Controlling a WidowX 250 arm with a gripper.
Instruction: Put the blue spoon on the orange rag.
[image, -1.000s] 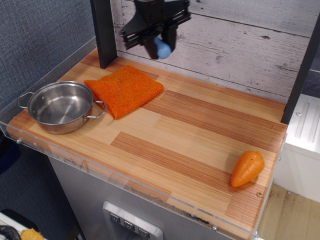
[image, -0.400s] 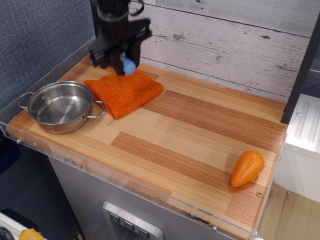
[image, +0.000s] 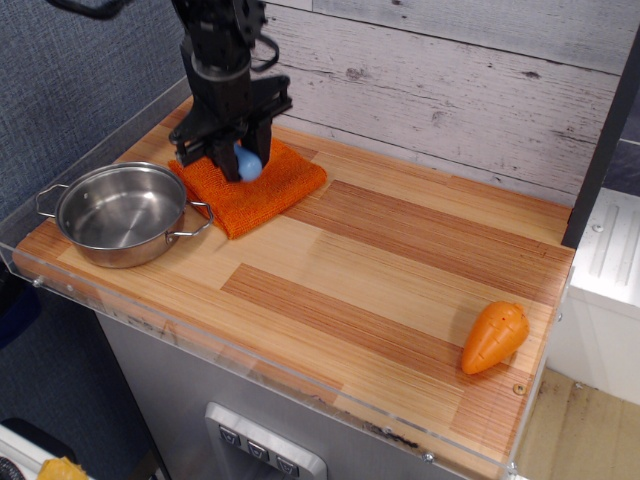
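Note:
The orange rag (image: 262, 190) lies flat at the back left of the wooden counter, beside the steel pot. My gripper (image: 238, 150) hangs straight down over the rag's back half, shut on the blue spoon (image: 247, 162). Only the spoon's light-blue handle end shows between the black fingers, just above or touching the cloth; its grey bowl is hidden inside the gripper.
A steel pot (image: 122, 213) with two handles stands at the left front, touching the rag's edge. An orange plastic carrot (image: 494, 337) lies at the front right corner. A clear rim edges the counter (image: 380, 270), and a plank wall (image: 450, 80) rises behind it.
My gripper has carried the spoon from high at the back wall leftwards and down, and now sits low over the rag.

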